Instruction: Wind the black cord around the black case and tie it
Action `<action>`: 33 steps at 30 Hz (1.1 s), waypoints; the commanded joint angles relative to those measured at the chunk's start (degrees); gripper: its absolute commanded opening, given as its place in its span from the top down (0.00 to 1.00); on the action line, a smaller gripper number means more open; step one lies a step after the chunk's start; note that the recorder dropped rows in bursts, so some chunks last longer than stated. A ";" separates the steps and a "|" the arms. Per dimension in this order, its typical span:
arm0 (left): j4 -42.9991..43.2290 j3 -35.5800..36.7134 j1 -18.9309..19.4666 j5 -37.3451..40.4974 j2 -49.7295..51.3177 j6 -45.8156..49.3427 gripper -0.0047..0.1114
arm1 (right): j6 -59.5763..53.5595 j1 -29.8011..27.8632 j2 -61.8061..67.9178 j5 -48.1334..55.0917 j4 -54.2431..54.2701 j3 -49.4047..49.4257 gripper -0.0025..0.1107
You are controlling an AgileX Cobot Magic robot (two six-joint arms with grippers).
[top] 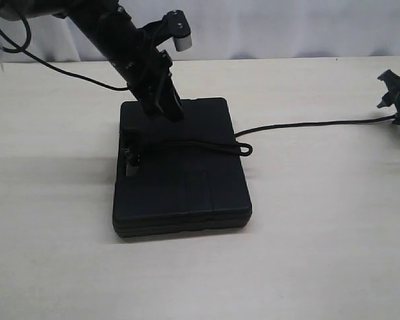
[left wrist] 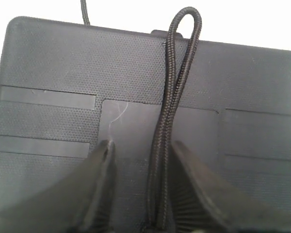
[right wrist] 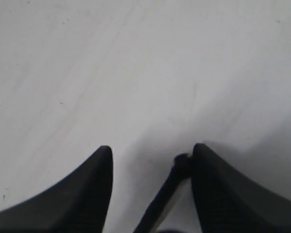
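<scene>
My left pincer (left wrist: 141, 144), spread, straddles the cord (left wrist: 172, 97) lengthwise atop the case (left wrist: 63, 63); right pincer (right wrist: 150, 148), spread, flanks its end.

The black left robot arm (top: 123, 40) is leaning over the far end of the flat black plastic case (top: 187, 187), blocking approach there. The thin black braided cord (top: 307, 124) is stretching rightward across the pale table (top: 307, 253), barring low passage. The near tabletop is lying open.
</scene>
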 commanded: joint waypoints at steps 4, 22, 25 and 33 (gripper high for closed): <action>-0.32 -0.42 -0.11 -0.40 1.12 -0.51 0.67 | -6.37 2.43 4.65 4.26 0.07 -2.68 0.75; -2.16 -0.42 -0.11 4.53 6.52 6.20 0.67 | -39.58 13.45 -1.10 8.40 10.57 -1.07 0.94; -8.25 -0.42 -0.11 3.38 6.52 14.51 0.66 | -43.63 17.24 -5.24 4.03 10.20 4.90 0.94; -9.54 -0.42 -2.41 0.19 7.49 21.47 0.50 | -48.50 21.32 -17.93 -5.27 7.36 15.81 0.94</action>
